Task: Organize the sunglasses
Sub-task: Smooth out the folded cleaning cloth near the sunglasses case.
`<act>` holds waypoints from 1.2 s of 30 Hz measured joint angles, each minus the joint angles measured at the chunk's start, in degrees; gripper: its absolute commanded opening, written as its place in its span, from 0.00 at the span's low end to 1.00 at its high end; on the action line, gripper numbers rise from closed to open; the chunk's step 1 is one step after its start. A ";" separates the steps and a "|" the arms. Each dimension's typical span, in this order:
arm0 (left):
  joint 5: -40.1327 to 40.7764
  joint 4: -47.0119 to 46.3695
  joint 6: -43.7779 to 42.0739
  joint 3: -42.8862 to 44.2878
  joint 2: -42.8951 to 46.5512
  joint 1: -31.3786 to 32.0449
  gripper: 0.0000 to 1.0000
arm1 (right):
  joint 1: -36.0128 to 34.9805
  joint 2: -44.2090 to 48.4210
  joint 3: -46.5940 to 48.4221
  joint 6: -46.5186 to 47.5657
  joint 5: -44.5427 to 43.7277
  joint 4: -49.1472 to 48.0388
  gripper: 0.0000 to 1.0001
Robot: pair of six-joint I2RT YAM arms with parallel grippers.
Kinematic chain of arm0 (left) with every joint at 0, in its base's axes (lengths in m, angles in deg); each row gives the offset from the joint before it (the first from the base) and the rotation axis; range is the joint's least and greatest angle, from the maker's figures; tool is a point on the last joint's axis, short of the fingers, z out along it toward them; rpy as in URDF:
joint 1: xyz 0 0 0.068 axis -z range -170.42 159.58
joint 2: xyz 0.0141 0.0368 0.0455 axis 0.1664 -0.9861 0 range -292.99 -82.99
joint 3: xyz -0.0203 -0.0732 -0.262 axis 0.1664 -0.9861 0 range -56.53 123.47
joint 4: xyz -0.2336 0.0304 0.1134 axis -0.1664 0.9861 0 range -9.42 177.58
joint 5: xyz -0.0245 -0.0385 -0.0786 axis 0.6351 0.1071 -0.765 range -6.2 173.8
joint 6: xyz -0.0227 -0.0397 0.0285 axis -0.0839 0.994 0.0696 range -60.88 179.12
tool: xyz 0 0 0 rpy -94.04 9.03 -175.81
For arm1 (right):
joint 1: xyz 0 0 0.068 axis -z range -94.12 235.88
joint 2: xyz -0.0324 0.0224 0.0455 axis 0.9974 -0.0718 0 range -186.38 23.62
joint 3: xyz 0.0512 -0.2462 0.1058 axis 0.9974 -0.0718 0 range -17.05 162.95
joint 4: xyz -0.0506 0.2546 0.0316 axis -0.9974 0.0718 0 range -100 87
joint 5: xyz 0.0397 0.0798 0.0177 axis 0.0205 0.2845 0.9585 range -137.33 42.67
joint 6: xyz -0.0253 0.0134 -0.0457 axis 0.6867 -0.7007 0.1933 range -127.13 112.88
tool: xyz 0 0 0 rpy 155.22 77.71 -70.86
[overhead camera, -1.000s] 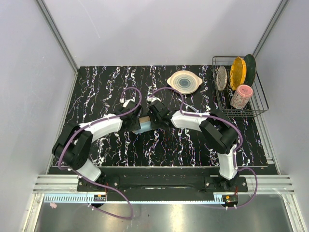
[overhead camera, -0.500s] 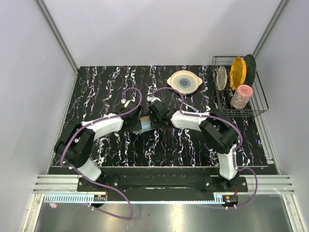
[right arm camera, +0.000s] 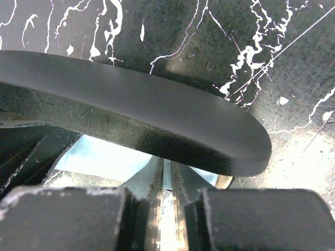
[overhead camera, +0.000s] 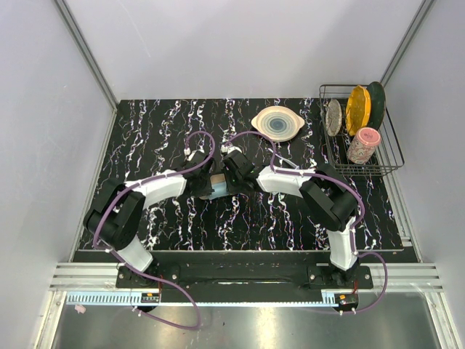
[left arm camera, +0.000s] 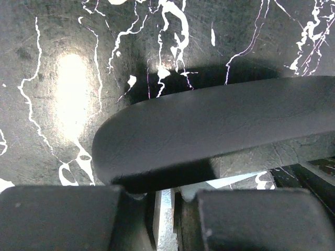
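The black case (left arm camera: 209, 125) lies across both wrist views as a curved dark rim, close in front of the fingers; it also shows in the right wrist view (right arm camera: 157, 110). The light blue cloth (overhead camera: 216, 192) sits between the two grippers at the table's middle and shows under the case rim (right arm camera: 99, 157). My left gripper (overhead camera: 205, 186) is shut on a strip of cloth (left arm camera: 166, 209). My right gripper (overhead camera: 227, 183) is shut on a fold of the same cloth (right arm camera: 166, 183). The sunglasses are hidden.
A cream plate with blue rings (overhead camera: 277, 122) lies at the back. A wire dish rack (overhead camera: 392, 156) at the back right holds a pink cup (overhead camera: 363, 145) and a yellow plate (overhead camera: 357, 109). Purple cables loop over both arms.
The left arm has shifted slightly right, toward the right gripper. The right arm has barely moved.
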 measured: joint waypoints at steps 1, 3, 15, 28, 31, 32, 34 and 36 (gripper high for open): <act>0.00 0.00 -0.07 0.00 0.09 0.00 0.13 | 0.00 0.00 0.02 -0.02 0.00 0.04 0.15; 0.00 0.04 -0.13 0.00 0.57 0.00 0.13 | 0.00 -0.09 0.09 -0.02 0.00 0.13 0.15; 1.29 2.58 -0.28 1.20 7.17 0.52 0.21 | -0.04 -0.24 0.35 -0.04 -0.02 0.46 0.15; 5.70 6.23 0.13 2.91 9.38 1.66 0.26 | -0.04 -0.42 0.68 -0.26 -0.07 0.92 0.15; 4.00 4.63 0.09 2.91 8.94 1.73 0.20 | -0.04 -0.48 0.79 -0.28 -0.07 1.05 0.15; 3.43 4.07 0.11 2.91 8.61 1.73 0.17 | -0.04 -0.52 0.90 -0.28 -0.09 1.20 0.15; 2.62 3.04 0.17 2.91 7.13 1.79 0.14 | -0.04 -0.63 1.14 -0.28 -0.07 1.49 0.15; 2.23 2.75 0.20 2.91 5.62 1.79 0.11 | -0.04 -0.63 1.14 -0.31 -0.09 1.51 0.15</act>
